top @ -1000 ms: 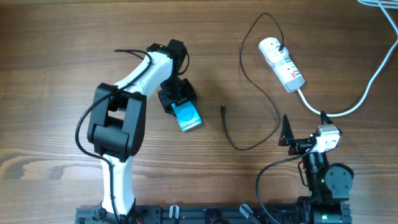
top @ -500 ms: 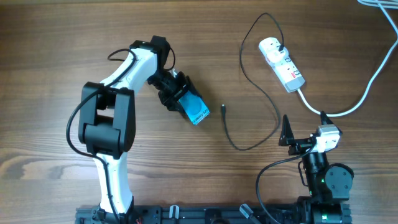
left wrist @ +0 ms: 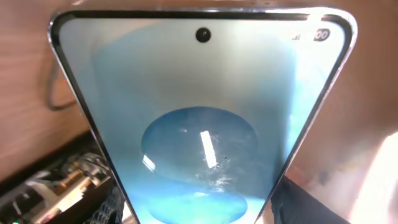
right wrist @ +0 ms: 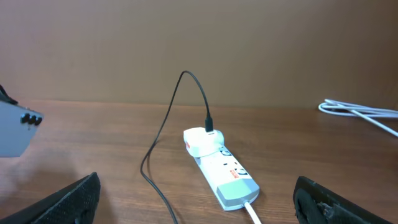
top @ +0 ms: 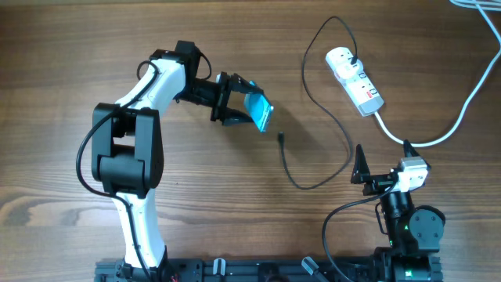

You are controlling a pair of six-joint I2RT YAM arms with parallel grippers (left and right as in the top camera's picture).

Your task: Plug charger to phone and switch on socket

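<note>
Right now your left pincer (top: pixel 241 102) is clamped on the small flat smartphone (top: pixel 261 113) with the cyan-turquoise screen, holding it tilted over the brown wooden desk (top: pixel 78 47), near the small connector tip of the thin black charger cable (top: pixel 281 139). That cable's other end sits plugged into the white elongated power strip (top: pixel 356 80) farther right. Your right pincer (top: pixel 382 153) stands wide apart, gripping nothing, facing the strip.

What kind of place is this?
Likely a robot lab or test bench: a left arm and right arm at a wooden table, the left holding a phone, near a socket and charger.
</note>
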